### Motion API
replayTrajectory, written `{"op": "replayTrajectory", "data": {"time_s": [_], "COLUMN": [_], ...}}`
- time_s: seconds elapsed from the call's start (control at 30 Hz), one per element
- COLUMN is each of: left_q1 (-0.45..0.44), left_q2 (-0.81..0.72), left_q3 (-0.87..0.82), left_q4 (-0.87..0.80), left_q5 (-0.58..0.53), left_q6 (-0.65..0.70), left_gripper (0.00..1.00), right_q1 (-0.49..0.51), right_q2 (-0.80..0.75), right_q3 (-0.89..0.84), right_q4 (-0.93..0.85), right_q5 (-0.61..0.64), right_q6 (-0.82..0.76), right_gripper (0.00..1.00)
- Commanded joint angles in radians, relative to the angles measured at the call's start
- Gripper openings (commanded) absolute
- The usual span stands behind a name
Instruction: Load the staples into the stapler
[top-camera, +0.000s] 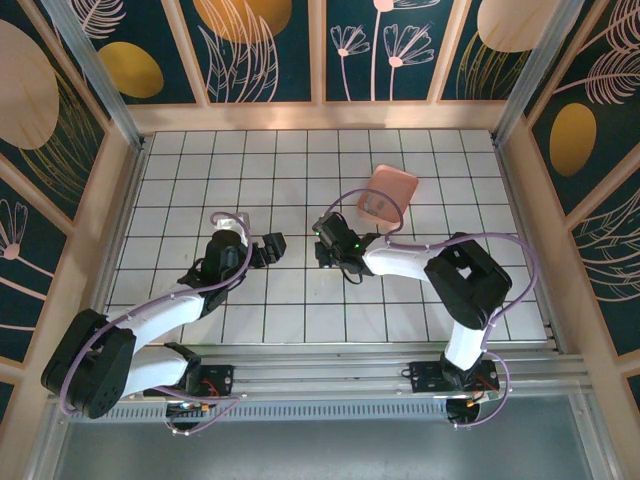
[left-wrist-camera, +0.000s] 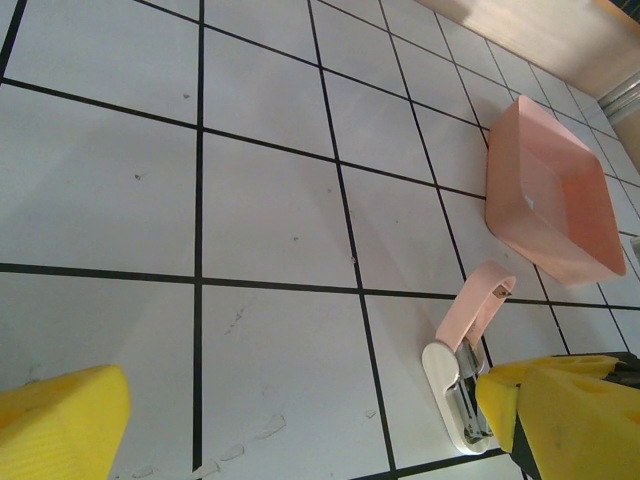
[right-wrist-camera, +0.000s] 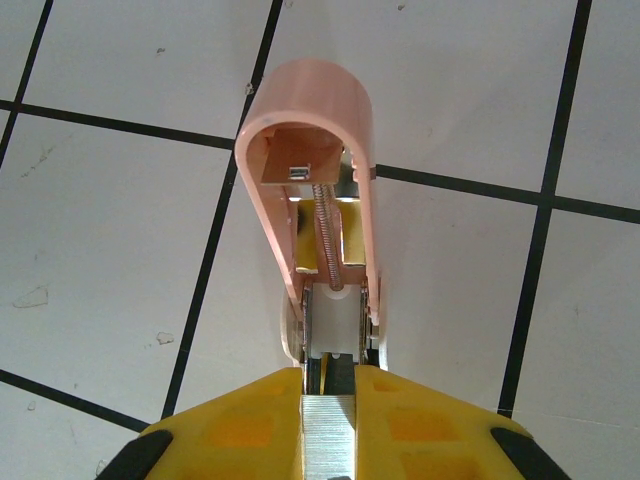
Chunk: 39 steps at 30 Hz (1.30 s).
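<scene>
Pink and white, the stapler (right-wrist-camera: 318, 190) lies about midway between the left and right edges of the white tiled table (top-camera: 290, 180), its lid swung up and its spring bared. The right gripper (right-wrist-camera: 328, 385) has its yellow fingers (right-wrist-camera: 240, 425) pinched on the silver staples (right-wrist-camera: 328, 445), just beside the stapler's near end. The left gripper (left-wrist-camera: 300, 430) hangs close by, its 2 fingers spread wide and holding nothing.

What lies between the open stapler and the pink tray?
Nothing: in the left wrist view, bare white tile separates the stapler from the tray.
</scene>
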Motion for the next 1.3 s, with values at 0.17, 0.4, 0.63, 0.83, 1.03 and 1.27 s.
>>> {"op": "replayTrajectory", "data": {"time_s": [0.17, 0.4, 0.63, 0.83, 1.03, 1.27], "left_q1": [0.004, 0.004, 0.004, 0.004, 0.004, 0.004], "left_q2": [0.005, 0.003, 0.0, 0.0, -0.005, 0.006], "left_q3": [0.027, 0.027, 0.025, 0.023, 0.026, 0.058], "left_q4": [0.026, 0.022, 0.02, 0.018, 0.017, 0.0], "left_q5": [0.012, 0.014, 0.013, 0.017, 0.018, 0.043], "left_q6": [0.031, 0.033, 0.039, 0.04, 0.043, 0.062], "left_gripper": [0.99, 0.99, 0.99, 0.99, 0.99, 0.99], "right_q1": [0.02, 0.032, 0.038, 0.041, 0.043, 0.018], "right_q2": [0.029, 0.047, 0.051, 0.032, -0.015, -0.129], "right_q3": [0.0, 0.016, 0.023, 0.02, 0.029, 0.014], "right_q4": [-0.019, -0.054, -0.054, -0.03, -0.017, -0.063], "right_q5": [0.058, 0.089, 0.072, 0.051, 0.053, 0.062], "right_q6": [0.008, 0.014, 0.008, -0.007, -0.024, 0.021], "right_gripper": [0.17, 0.16, 0.19, 0.27, 0.35, 0.37]}}
